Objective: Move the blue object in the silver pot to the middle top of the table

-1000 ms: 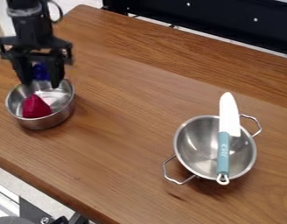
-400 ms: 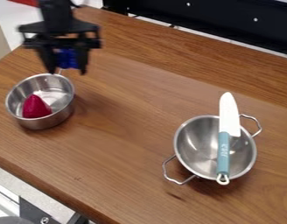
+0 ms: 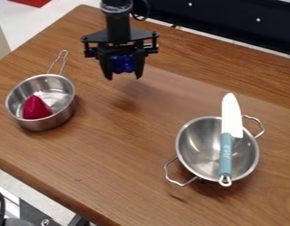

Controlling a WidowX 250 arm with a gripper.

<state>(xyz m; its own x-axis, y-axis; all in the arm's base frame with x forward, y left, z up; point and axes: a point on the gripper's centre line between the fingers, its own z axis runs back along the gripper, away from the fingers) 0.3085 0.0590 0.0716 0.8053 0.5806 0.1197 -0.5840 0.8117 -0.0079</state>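
Gripper [image 3: 123, 77], black, one: fingers [image 3: 106, 68] pinching blue object [image 3: 122, 64], held above upper part of counter [image 3: 127, 145]. Step in hand: carriage to the middle top, by judgement. Next requirement: alignment over that spot, lowering, then release once supported. Silver pot [image 3: 42, 125], long-handled, at view's left: one red object [image 3: 36, 108] inside. Metal bowl [image 3: 192, 163], two-handled, at view's right: knife [image 3: 227, 150] laid across rim, teal handle nearest
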